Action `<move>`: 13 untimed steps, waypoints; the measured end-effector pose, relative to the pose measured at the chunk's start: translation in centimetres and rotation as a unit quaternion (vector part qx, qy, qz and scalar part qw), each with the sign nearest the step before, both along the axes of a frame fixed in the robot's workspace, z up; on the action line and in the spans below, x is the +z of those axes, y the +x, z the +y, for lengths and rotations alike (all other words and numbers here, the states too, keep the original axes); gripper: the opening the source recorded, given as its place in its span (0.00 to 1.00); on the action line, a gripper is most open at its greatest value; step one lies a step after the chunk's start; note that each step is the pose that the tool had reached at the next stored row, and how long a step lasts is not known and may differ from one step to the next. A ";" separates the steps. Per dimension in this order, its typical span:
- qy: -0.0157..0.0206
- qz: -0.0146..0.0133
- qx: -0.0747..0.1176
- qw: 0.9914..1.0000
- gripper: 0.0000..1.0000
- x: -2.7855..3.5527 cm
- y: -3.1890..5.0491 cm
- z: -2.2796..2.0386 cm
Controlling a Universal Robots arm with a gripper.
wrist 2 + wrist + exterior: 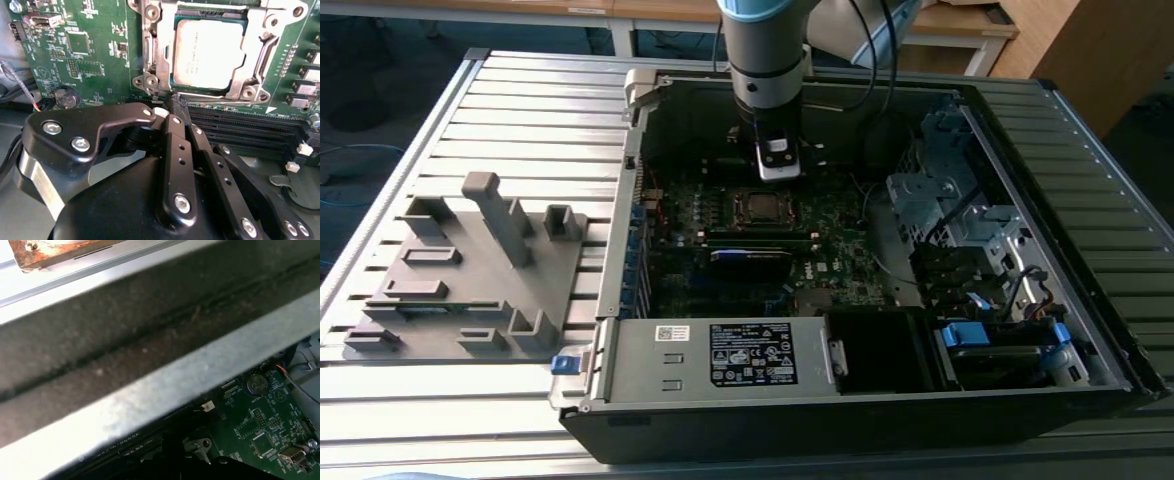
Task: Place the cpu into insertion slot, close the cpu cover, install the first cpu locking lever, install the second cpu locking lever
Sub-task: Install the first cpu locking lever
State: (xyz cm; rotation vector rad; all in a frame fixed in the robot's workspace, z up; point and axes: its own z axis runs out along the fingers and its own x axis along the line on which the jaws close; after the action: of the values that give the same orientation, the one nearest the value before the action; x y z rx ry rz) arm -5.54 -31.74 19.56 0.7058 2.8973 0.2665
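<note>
The gripper, tips pressed together, sits just beside the cover, which is closed over the cpu. It should press the lever low and steadily, without slipping.

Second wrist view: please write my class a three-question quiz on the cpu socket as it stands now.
1. True or false: the cpu sits in the insertion slot.
2. Choose one: the cpu cover is A) standing upright, B) lying flat around the cpu, C) set aside on the table.
3. Short answer: which long black parts run along the socket edge where the gripper is?

Key: 1 true; 2 B; 3 the memory slots.
</note>
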 end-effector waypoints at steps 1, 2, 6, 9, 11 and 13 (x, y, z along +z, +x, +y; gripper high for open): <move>0.000 0.000 0.000 1.000 0.11 0.16 0.00 0.00; 0.000 0.000 0.000 1.000 0.11 0.32 0.00 0.00; 0.000 0.000 0.000 1.000 0.11 0.51 0.00 0.01; 0.000 -0.002 0.000 1.000 0.11 0.52 -0.18 0.02; 0.000 -0.005 0.000 1.000 0.11 0.52 -0.38 0.06; 0.000 -0.008 0.000 1.000 0.11 0.52 -0.46 0.08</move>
State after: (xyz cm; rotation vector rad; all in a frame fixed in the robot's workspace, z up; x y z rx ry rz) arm -6.01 -31.66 20.09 0.7001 2.8813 0.2711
